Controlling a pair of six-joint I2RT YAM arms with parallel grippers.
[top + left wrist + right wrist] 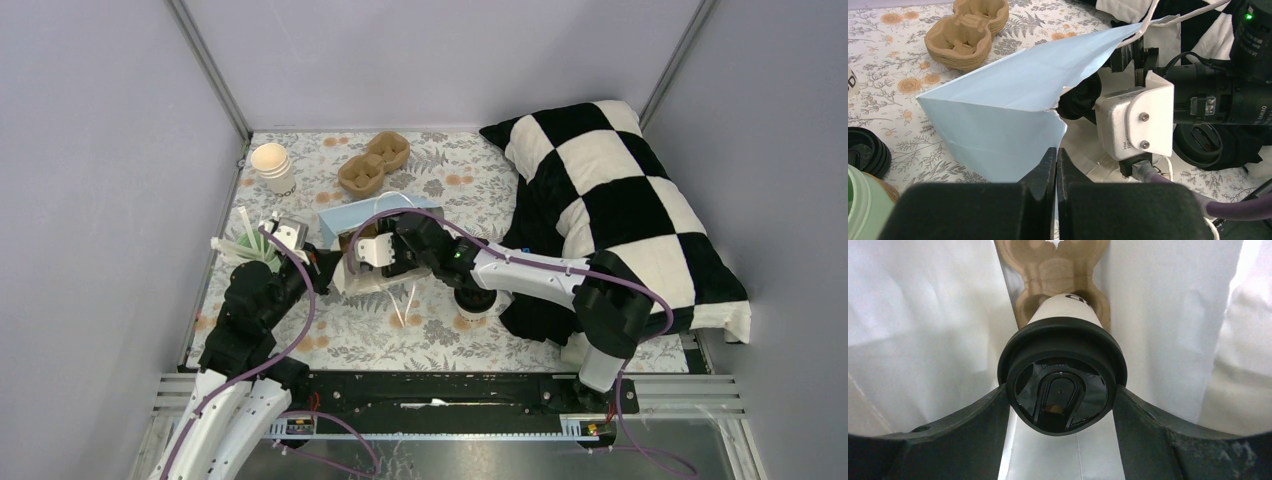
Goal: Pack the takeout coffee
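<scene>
The blue bag (380, 213) lies on its side mid-table, its mouth toward the arms. My left gripper (1056, 150) is shut on the bag's torn rim (1058, 112) and holds it up. My right gripper (1062, 392) reaches inside the bag. It is shut on a white takeout coffee cup with a black lid (1063, 375), one finger on each side of the lid. That cup sits in a brown carrier tray (1058, 267) inside the bag. A second black-lidded cup (478, 300) stands outside the bag, under the right arm, and its lid (1198, 145) shows in the left wrist view.
Empty brown carrier trays (375, 163) and a stack of lidless cream cups (273, 167) stand at the back. A mint-green cup with white sticks (255, 250) is by the left arm, with a black round object (865, 150) beside it. A checkered pillow (620, 200) fills the right side.
</scene>
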